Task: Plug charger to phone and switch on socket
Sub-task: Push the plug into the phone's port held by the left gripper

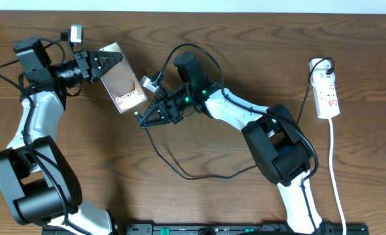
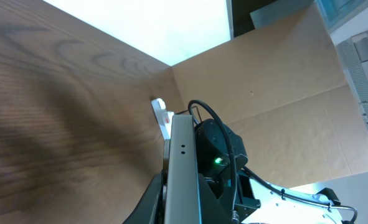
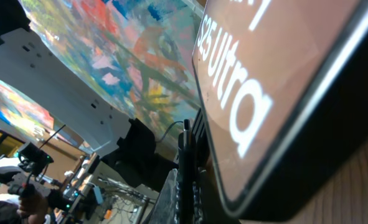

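The phone [image 1: 124,81] is lifted and tilted, its brown face with white lettering turned up. My left gripper [image 1: 106,65] is shut on its upper-left end. In the left wrist view the phone [image 2: 182,155] shows edge-on between the fingers [image 2: 180,211]. My right gripper [image 1: 141,119] sits at the phone's lower end, shut on the charger [image 3: 185,162], a thin black cable standing between the fingers [image 3: 187,193]. The phone's "S25 Ultra" lettering [image 3: 233,93] fills that view. The plug tip is hidden. The cable [image 1: 179,171] loops over the table. The socket [image 1: 328,91] lies far right.
The socket's white cord [image 1: 336,176] runs down the right side toward the front edge. The charger's slack loops lie around the right arm [image 1: 245,114]. A cardboard wall [image 2: 283,93] stands behind the table in the left wrist view.
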Tool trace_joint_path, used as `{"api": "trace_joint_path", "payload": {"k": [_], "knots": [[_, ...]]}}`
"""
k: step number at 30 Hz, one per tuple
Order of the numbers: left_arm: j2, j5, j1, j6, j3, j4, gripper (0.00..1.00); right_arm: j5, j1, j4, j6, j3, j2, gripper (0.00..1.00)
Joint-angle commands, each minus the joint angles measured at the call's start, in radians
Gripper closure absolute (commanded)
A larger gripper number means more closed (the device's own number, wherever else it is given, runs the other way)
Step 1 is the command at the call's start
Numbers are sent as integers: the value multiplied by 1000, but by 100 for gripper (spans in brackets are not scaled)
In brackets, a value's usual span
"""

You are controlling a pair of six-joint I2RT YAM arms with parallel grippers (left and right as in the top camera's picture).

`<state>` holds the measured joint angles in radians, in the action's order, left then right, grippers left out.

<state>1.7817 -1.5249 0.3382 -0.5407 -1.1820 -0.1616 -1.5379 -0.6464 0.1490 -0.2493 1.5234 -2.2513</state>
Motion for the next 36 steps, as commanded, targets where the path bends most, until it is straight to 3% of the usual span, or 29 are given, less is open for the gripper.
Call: {"api": "trace_joint_path", "payload": {"k": [1, 36], "knots": [[-24, -47, -2, 19, 0, -6, 93, -17, -2, 12, -13, 10, -2, 99], [-24, -46, -3, 32, 0, -5, 93, 66, 18, 79, -125, 10, -2, 99]]}}
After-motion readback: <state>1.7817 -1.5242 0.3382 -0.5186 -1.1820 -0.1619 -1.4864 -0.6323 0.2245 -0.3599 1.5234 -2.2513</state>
